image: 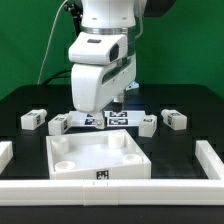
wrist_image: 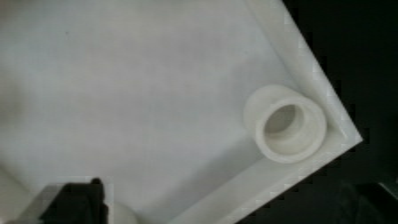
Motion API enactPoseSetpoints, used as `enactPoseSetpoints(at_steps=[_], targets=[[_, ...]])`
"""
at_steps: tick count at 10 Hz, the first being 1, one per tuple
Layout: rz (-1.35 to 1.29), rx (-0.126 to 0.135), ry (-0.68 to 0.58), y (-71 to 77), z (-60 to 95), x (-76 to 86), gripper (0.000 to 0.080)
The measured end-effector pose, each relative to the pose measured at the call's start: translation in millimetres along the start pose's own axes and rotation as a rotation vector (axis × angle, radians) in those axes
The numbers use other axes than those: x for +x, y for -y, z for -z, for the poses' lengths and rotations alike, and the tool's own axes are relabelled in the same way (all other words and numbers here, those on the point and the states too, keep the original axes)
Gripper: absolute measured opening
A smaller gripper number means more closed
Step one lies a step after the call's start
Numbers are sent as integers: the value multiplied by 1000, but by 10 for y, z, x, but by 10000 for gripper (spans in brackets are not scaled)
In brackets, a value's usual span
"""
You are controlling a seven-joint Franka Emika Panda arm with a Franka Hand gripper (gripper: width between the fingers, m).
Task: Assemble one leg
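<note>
1. Desk [image: 25, 140]: black, white rails at its edges, every loose part resting on it.
2. Arm [image: 105, 15]: in the exterior view, hanging at 12 o'clock of the tray, wrist camera looking down on one tray corner.
3. Tray [image: 97, 160]: flat, hollow side up, at 6 o'clock of the marker board [image: 108, 119].
4. Four legs [image: 60, 124]: loose in a row past the tray. From its middle, two toward 10 and 11 o'clock, two toward 1 and 2. None gripped, by the look of it.
5. Socket [wrist_image: 285, 125]: round, empty, in the tray's corner; likely the target.
6. Claw [image: 98, 108]: one dark finger [wrist_image: 75, 203] over the tray. Spread open.
7. To do it well: grip one leg squarely across flat sides, hold it upright, centre over the socket before lowering, then seat gently.
</note>
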State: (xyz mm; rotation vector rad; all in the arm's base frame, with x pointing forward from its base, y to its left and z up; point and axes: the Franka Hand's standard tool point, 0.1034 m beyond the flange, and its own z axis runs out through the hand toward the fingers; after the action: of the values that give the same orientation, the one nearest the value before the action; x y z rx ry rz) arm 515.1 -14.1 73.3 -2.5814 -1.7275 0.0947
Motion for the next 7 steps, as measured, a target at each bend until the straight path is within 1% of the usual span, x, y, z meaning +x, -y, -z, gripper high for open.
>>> enactPoseSetpoints(at_steps=[1,2,3,4,6,7], targets=[[23,-1,0,-4,-6,-10,650],[134,-14,-7,-39,-31,-49,650],[216,-45,-17,-59,-55,-79,650],[325,-34,-12,-21,-109,-118,650],[459,-40,-13,-13,-181,-206,650],[464,-33,-12,12,-212,-264,650]])
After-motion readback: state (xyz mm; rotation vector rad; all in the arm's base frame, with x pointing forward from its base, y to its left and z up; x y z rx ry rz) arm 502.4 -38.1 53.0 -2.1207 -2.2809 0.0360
